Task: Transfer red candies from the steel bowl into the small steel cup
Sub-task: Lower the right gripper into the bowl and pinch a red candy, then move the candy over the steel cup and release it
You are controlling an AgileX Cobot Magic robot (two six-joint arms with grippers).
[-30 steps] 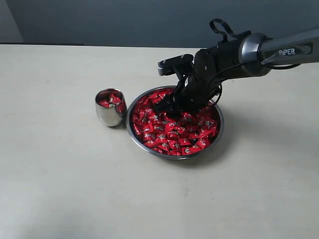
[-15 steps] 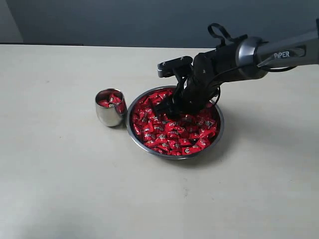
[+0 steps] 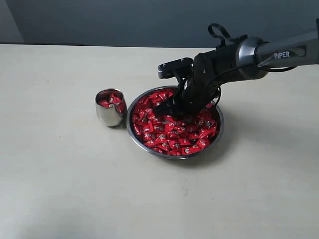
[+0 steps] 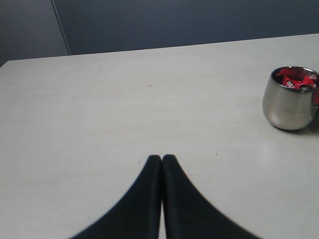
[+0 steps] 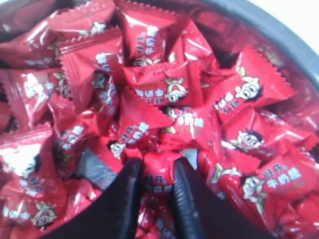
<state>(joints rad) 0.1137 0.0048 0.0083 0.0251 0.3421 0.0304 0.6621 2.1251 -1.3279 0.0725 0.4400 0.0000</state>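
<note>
My right gripper [image 5: 157,167], down in the bowl [image 3: 175,157] beside the cup [image 3: 108,115], has just narrowed around one red candy [image 5: 159,185], ready to lift.

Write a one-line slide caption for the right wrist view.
Right end effector pinches one red candy amid the red candies heaped in the steel bowl.

**Tabletop: two steel vessels standing on it**

Tabletop [image 3: 75,189]: pale beige, matte, plain surface. Two items stand directly on it. Steel bowl [image 3: 172,156]: wide, shallow, right of centre in the exterior view. Small steel cup [image 3: 108,114]: upright, just beside the bowl's left rim. Whether cup and bowl touch: cannot tell.
</note>
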